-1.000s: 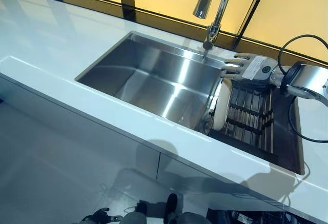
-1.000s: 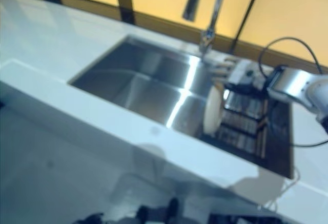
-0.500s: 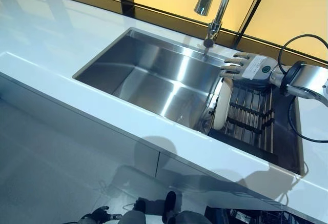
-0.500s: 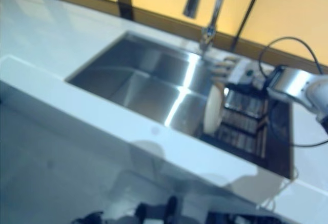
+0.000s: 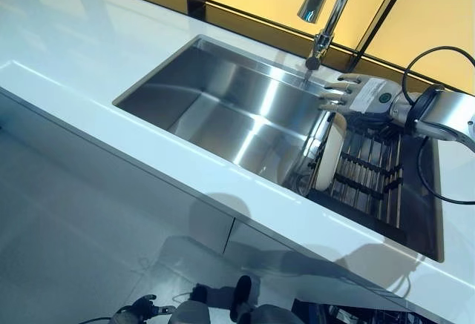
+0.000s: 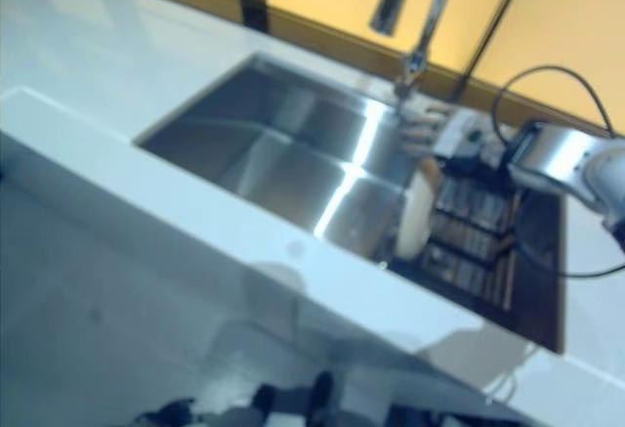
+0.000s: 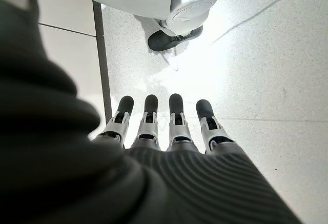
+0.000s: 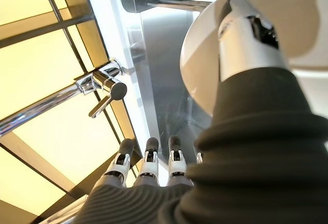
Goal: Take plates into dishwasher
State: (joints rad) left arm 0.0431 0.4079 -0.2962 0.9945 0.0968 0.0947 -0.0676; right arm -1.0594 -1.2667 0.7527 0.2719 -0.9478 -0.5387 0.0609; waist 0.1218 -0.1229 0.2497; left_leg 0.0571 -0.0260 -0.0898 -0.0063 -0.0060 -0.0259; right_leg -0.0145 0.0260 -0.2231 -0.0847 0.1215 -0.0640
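While the right hand [image 5: 355,96] reaches over the far right end of the sink [image 5: 223,105], its fingers are spread out straight and point left across the sink, in front of the tap [image 5: 330,5] in the upper right of the frame. It holds nothing. A white plate [image 5: 329,153] stands on its edge just below the hand, at the left end of a dark rack [image 5: 371,172] that sits in the right part of the sink. The plate stands up like that because the bars of the rack prop it, which also leaves its top rim free for a hand to grab. I think the hand is open and above the plate so it can come down and take hold of that rim. In the right wrist view the thumb [image 8: 246,34] lies in front of the plate, close to it, but I cannot tell if it touches. The left hand [image 7: 169,126] hangs low over the floor [image 7: 266,65] with its fingers straight and side by side, holding nothing, and it has no job yet. The white counter [image 5: 89,50] runs around the sink. No dishwasher shows clearly; only a bit of something dark peeks in at the bottom right of the frame, and I cannot tell what it is. The lower part of the plate is hidden by the rack and the sink wall.
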